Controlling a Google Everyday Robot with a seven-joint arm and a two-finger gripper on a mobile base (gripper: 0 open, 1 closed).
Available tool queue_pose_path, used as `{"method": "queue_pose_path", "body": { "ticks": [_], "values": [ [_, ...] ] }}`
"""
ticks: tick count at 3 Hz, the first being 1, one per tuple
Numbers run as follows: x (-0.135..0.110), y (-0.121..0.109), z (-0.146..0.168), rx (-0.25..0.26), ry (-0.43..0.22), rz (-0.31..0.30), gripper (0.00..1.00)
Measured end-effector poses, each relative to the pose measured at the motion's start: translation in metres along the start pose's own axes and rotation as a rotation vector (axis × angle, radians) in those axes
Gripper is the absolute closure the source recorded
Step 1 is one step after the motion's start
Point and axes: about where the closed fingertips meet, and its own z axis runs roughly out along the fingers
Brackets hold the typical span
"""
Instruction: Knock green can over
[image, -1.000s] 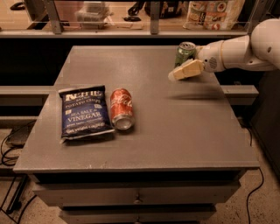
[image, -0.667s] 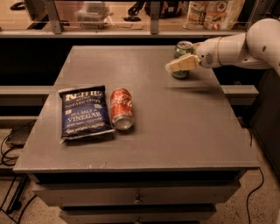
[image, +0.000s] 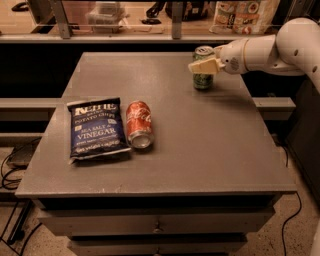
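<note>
Dark green aluminium with pale lettering and a silver top rim, the green can (image: 202, 81) stands upright near the far right corner of the grey table (image: 210, 145), its long axis straight up. Across its upper half, just under the rim, lies the gripper (image: 195, 66), a cream-coloured wedge lying roughly level and pointing left. Its two fingers are still apart and closing, and it holds nothing. Its tip pokes out a little past the left side of the can. From where I stand one finger crosses in front of the can, though I cannot say whether it touches the metal or sits just on the near side of it. The white arm (image: 280, 47) behind it reaches in from the right. So the can lies between the gripper's open fingers, and the contact height is high, which I would judge the good place for tipping: a short push there should topple it, not slide it. The table's far edge is close behind the can, with more open surface to its left and near side. Well apart, at the near left, a red Coca-Cola can (image: 138, 124) lies on its side just beside a blue bag of crisps (image: 97, 129).
</note>
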Motion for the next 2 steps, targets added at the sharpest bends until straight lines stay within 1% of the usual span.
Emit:
{"method": "queue_pose_path", "body": {
  "ticks": [1,2],
  "values": [
    [-0.023,0.038,0.016,-0.059,0.082,-0.210,0.98],
    [-0.030,0.067,0.027,-0.099,0.170,-0.392,1.00]
  ]
}}
